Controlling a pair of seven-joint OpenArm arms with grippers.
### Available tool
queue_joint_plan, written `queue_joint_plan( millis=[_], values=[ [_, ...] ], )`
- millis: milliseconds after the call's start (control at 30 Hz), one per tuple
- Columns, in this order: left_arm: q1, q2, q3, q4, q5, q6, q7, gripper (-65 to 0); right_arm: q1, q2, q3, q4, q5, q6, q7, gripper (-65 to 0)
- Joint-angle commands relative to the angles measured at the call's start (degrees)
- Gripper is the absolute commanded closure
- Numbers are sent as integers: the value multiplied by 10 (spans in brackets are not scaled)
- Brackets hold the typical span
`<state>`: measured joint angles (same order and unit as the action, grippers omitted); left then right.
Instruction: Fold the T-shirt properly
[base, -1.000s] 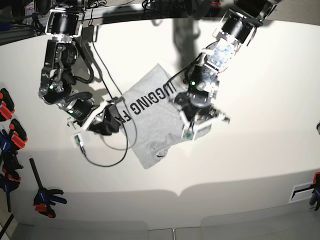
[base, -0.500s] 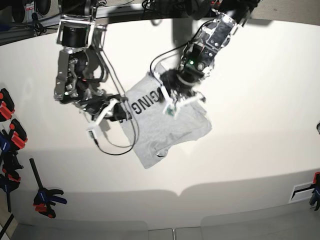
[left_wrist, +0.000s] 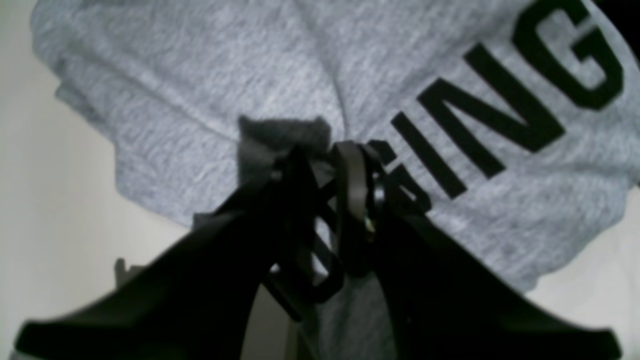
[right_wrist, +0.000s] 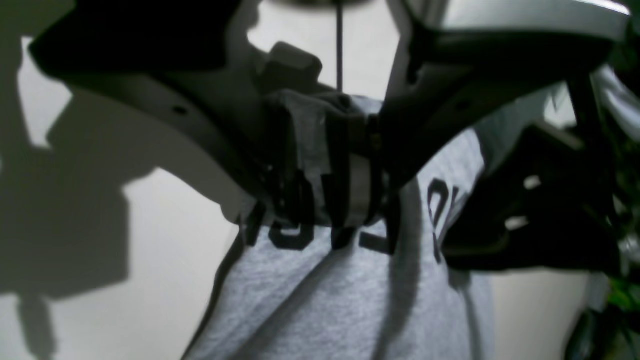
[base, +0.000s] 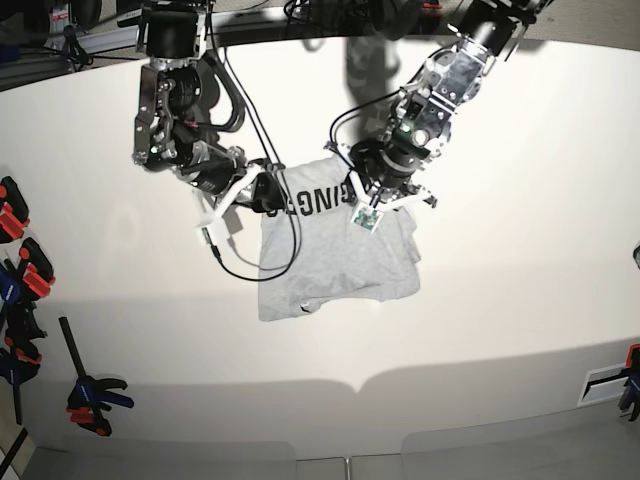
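Observation:
The grey T-shirt (base: 335, 260) with black block lettering (base: 310, 200) is held by its lettered edge between my two grippers, and the rest spreads toward the table's front. On the base view's right, my left gripper (base: 366, 203) is shut on a pinch of the cloth. The left wrist view shows its tips (left_wrist: 322, 150) biting a fold of the T-shirt (left_wrist: 200, 75) beside the letters. On the base view's left, my right gripper (base: 264, 193) is shut on the other corner. In the right wrist view its jaws (right_wrist: 325, 150) clamp a bunch of the T-shirt (right_wrist: 340, 300).
A black cable (base: 245, 272) loops from the right arm over the white table (base: 500, 280), across the shirt's edge. Several clamps (base: 12, 215) hang at the left edge and another (base: 95, 400) lies lower left. A white bracket (base: 605, 380) sits at the lower right.
Both arms have carried the shirt toward the back of the table and turned it, so the lettered edge now runs level. The grips on the cloth have held.

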<state>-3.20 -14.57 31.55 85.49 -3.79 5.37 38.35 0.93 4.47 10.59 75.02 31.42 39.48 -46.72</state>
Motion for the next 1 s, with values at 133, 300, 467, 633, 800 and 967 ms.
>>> queue_joint_plan(
  millis=[133, 300, 467, 633, 800, 967],
  values=[
    [-10, 5, -1, 4, 6, 6, 15, -112, 6, 2, 0, 101, 3, 5, -3, -149],
    [-31, 23, -1, 8, 3, 6, 10, -112, 6, 1, 30, 173, 1, 5, -22, -149],
    [-69, 23, -1, 26, -30, 6, 7, -112, 6, 1, 107, 192, 1, 5, -44, -149],
    [-113, 24, -1, 30, -109, -3, -43, -112, 6, 2, 199, 193, 15, 5, -54, -149],
    [-125, 52, -1, 15, -152, -102, -85, -112, 6, 6, 244, 193, 58, 5, -85, -149],
    [-134, 110, -1, -121, -123, -131, -142, -112, 6, 11, 246, 193, 68, 5, -101, -149]
  ],
)
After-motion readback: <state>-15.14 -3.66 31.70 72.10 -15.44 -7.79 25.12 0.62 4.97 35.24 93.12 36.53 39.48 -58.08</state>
